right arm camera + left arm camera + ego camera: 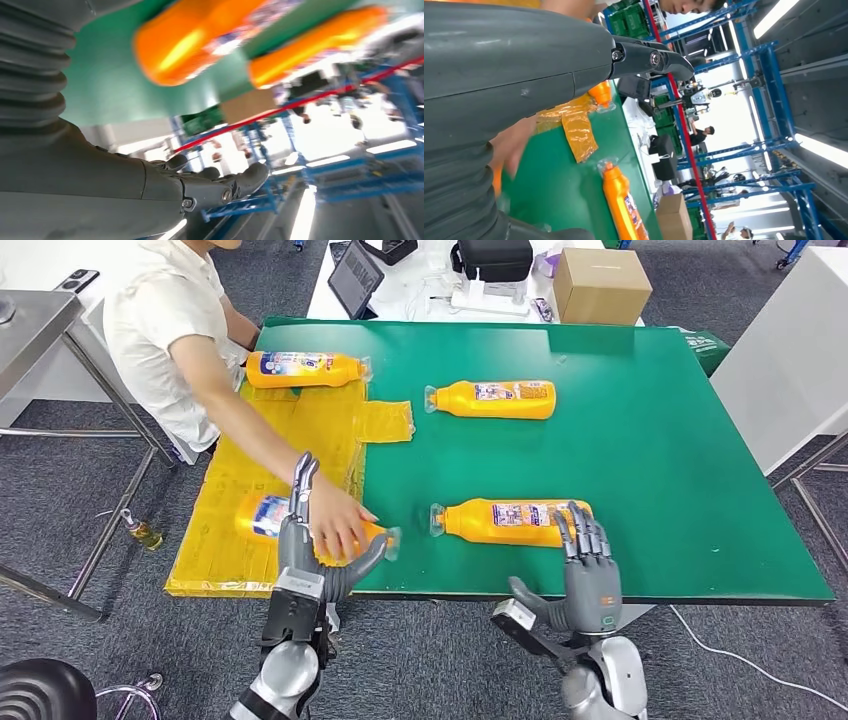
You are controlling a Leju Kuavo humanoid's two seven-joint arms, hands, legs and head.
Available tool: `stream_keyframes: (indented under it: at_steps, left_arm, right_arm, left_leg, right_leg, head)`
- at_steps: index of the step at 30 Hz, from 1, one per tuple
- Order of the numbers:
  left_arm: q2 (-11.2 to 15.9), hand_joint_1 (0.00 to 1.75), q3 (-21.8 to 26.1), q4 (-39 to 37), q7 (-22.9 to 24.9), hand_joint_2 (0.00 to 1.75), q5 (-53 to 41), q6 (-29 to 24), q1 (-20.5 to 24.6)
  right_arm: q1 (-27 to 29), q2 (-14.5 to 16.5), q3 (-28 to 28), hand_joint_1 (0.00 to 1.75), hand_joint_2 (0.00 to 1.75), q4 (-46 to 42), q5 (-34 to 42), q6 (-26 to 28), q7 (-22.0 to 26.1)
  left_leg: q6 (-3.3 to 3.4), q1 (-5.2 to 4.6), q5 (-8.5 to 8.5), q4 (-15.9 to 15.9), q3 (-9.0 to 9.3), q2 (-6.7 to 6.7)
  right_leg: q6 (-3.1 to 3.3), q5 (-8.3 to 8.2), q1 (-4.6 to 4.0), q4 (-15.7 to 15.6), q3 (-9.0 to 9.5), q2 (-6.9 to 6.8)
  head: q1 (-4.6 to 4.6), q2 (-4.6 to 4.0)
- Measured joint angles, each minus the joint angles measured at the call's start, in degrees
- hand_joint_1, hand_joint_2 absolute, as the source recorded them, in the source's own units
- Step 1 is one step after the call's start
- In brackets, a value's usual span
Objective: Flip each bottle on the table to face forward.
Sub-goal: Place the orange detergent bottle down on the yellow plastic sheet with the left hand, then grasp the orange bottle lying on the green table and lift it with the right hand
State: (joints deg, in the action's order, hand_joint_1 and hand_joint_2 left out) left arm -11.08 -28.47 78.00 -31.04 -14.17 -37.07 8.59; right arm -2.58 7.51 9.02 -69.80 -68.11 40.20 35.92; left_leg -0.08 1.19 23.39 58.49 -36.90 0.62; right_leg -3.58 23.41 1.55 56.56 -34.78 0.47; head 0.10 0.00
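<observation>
Four orange bottles lie flat on the green tabletop [640, 440], every one with its long axis running across your view, the two left bottles' caps pointing toward your right and the other two toward your left.

Your right hand [588, 575] sits at the near edge, fingers [585, 535] extended and slightly apart, holding nothing. The fingertips reach up over the base end of the near-right bottle [510, 521]; from the head view you can't tell whether they actually touch it. That bottle stretches away to the left of those fingers, label up, cap [436, 519] at its far-left end. So the right hand is clearly the nearer one for this bottle, and any roll has to turn it about that sideways axis.

Your left hand [305, 550] is up at the near-left bottle [262, 516], fingers apart and empty, thumb angled out toward the cap end. Watch it: a person's hand [338, 522] lies right on top of that same bottle, between your fingers and the plastic. That one looks blocked for now.

The far-left bottle [305, 369] lies by the yellow sheet [225, 530], and the far-middle bottle [495, 399] is well apart from both hands. My read: the near-right bottle is your cleanest approach.
</observation>
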Motion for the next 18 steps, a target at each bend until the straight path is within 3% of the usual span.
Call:
stream_keyframes:
  at_steps: [4,8,18]
  left_arm:
    - [0.27,0.0,-1.13,2.07,-0.18,1.75,0.5,0.51,-1.58]
    - [0.49,0.0,-2.14,2.99,-0.22,1.75,1.14,1.2,-2.12]
    - [0.67,0.0,-2.69,3.5,-0.21,1.75,1.54,1.33,-2.39]
  right_arm:
    - [-2.78,-4.17,1.45,0.0,1.75,4.98,-1.53,0.0,-5.67]
    - [-5.27,-7.47,1.52,0.0,1.75,9.95,-0.76,0.01,-6.99]
    - [-7.45,-10.16,1.19,0.0,1.75,14.8,-1.86,0.02,-8.55]
  left_leg:
    - [0.03,0.0,-0.03,0.0,0.0,0.0]
    - [0.04,0.0,-0.05,0.01,0.01,0.0]
    - [0.04,0.01,-0.04,0.0,-0.03,0.0]
  right_leg:
    - [0.0,-0.02,0.0,0.0,0.01,0.0]
    - [-0.01,-0.04,0.0,0.0,0.02,0.0]
    - [-0.01,-0.02,-0.01,0.01,-0.01,0.0]
  head:
    - [0.02,0.0]
    - [0.0,0.0]
    - [0.0,0.0]
